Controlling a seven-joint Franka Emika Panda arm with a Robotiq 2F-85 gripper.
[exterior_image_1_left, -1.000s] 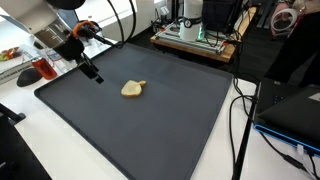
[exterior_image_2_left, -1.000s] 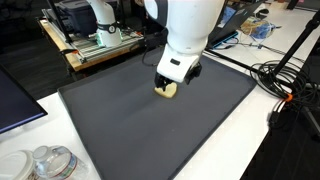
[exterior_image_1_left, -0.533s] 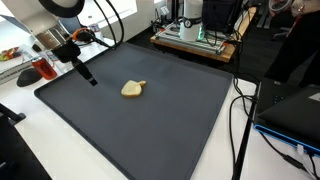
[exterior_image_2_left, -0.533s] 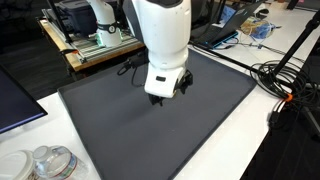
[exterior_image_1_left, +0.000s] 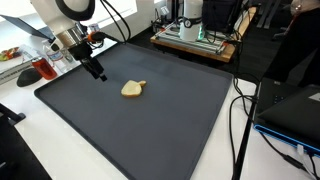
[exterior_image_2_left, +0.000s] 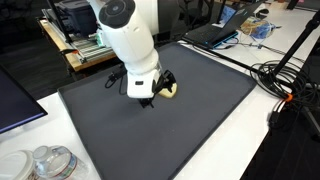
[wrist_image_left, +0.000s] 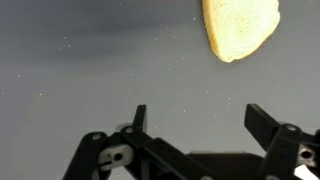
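Jaws wide open, empty — gripper (exterior_image_1_left: 97, 72) low over the mat (exterior_image_1_left: 150, 130). Yellow piece (exterior_image_1_left: 132, 89) lies flat mid-mat, just beside the gripper, up and right of the jaws in wrist view. Judgement: centre jaws over piece before descending — straddle its narrow width

1 tan piece (exterior_image_1_left: 133, 89), 1 blk mat (exterior_image_1_left: 150, 130)

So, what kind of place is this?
Probably a robotics lab or workshop: a robot arm over a dark mat, electronic equipment on a wooden bench behind, and loose cables.
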